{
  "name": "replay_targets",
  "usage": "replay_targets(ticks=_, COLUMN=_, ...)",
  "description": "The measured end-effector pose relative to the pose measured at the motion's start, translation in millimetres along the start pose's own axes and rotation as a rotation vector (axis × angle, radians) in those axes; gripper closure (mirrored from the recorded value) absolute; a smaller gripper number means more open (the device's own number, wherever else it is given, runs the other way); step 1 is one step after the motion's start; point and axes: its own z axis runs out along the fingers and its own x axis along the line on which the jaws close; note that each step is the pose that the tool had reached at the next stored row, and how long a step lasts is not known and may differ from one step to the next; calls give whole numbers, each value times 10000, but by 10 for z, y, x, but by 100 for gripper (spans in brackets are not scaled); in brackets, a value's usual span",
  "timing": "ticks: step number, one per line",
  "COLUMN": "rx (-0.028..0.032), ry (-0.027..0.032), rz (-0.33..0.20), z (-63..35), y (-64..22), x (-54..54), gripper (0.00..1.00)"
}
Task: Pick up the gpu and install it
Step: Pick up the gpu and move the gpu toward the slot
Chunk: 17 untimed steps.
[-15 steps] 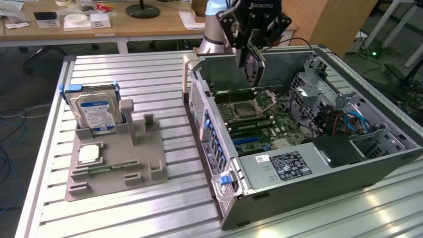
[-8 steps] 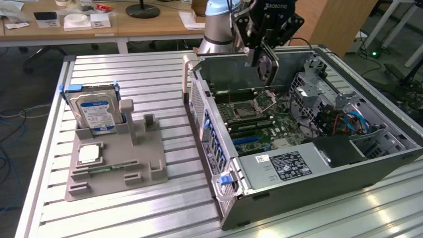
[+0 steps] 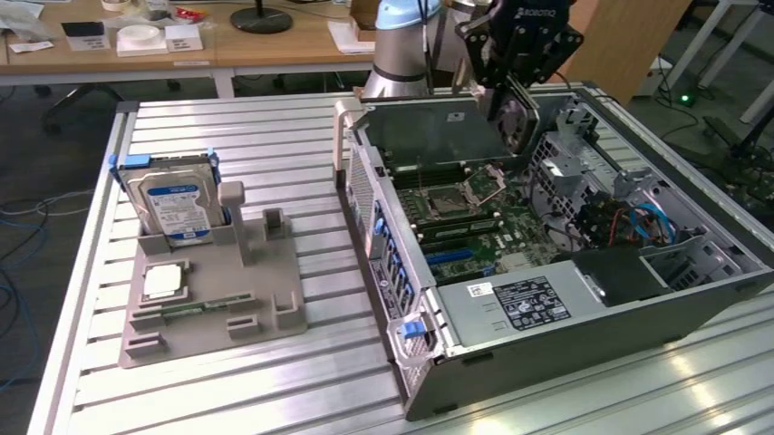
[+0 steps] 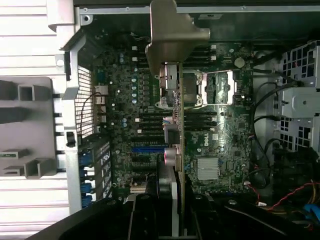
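Tool [image 3: 513, 89] pinching the gpu [image 3: 517, 122]
It hangs upright over the motherboard [image 3: 474, 227] of the open computer case [image 3: 581, 322], at the exterior view's right.

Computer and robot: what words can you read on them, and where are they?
"ROBOTIQ": on the gripper.
"DELL": on the motherboard.
Text on the hard drive label: too blurred to read.
Text on the power supply label: too small to read.
On the gpu in the gripper: nothing readable.
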Motion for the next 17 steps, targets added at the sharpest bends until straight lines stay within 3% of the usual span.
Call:
replay_targets(ticks=12, rx=0, ry=-1, rz=0, z=6, y=19, x=-481, gripper=72)
replay_targets(ticks=17, rx=0, ry=0, rz=0, z=7, y=21, x=-520, gripper=72)
